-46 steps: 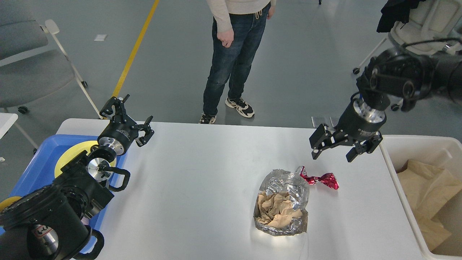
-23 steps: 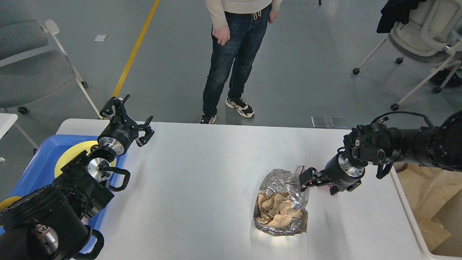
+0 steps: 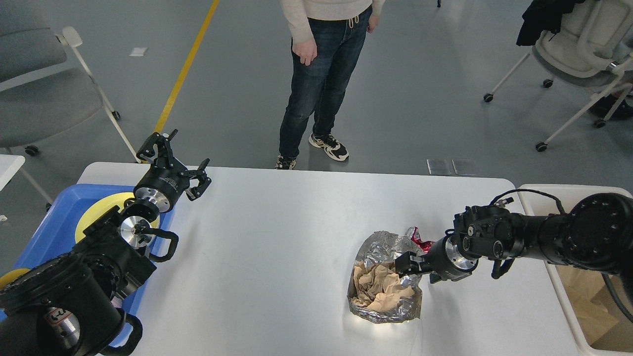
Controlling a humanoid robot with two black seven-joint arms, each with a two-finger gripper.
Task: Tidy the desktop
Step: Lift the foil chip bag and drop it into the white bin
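Observation:
The white desktop [image 3: 277, 247] holds a crumpled silver foil bag [image 3: 378, 247] with brown crumpled paper [image 3: 381, 291] inside it, right of centre. A red shiny wrapper [image 3: 421, 243] shows partly behind the bag's right edge. My right gripper [image 3: 413, 266] is low over the table, at the right rim of the foil bag and just in front of the red wrapper. Its fingers are dark and hard to tell apart. My left gripper [image 3: 175, 160] is open and empty, above the table's back left corner.
A blue tray [image 3: 54, 222] with a yellow plate [image 3: 99, 210] sits at the left edge under my left arm. A cream-white bin [image 3: 544, 190] with brown paper [image 3: 588, 296] stands at the right. A person [image 3: 321, 74] stands behind the table. Chairs stand at both back sides.
My right arm came down from above the table's back right to table level and moved left, past the red wrapper to the foil bag's rim. The left arm has not moved.

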